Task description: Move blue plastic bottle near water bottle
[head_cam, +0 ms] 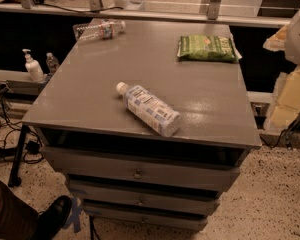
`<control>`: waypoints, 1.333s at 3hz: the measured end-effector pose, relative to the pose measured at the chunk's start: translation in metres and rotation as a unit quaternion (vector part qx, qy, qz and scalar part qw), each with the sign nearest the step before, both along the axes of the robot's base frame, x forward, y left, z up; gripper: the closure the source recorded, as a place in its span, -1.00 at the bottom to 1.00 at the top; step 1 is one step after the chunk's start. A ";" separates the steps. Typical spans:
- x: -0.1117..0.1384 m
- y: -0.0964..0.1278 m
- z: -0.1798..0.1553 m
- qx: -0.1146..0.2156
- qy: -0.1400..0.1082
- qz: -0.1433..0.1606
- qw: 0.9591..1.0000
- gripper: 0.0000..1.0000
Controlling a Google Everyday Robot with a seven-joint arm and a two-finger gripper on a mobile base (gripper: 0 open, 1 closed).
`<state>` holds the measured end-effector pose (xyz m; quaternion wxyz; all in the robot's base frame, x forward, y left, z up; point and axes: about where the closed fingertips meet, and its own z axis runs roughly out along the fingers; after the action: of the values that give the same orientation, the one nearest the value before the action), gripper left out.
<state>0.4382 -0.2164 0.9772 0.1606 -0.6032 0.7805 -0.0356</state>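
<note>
The blue plastic bottle [151, 109] lies on its side near the front middle of the grey cabinet top [90, 99], its white cap pointing to the back left. The water bottle [99, 30], slim and clear with a colourful label band, lies on its side at the far left corner of the top. The two bottles are well apart. Pale parts of my arm [294, 59] show at the right edge, beside the cabinet. My gripper itself is in view there.
A green snack bag [207, 48] lies at the far right of the top. A white pump dispenser [33, 67] and a small bottle [52, 62] stand on a low shelf to the left. A person's shoe [51, 217] is on the floor at lower left. Cables lie on the floor at left.
</note>
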 end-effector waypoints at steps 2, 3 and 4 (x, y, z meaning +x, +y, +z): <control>0.005 0.021 -0.009 0.041 0.004 -0.016 0.999 -1.00; 0.012 0.075 -0.030 0.103 0.031 -0.020 0.994 -1.00; 0.020 0.134 -0.047 0.161 0.062 -0.030 0.985 -1.00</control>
<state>0.4586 -0.0827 0.9306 0.2058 -0.5467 0.8022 0.1233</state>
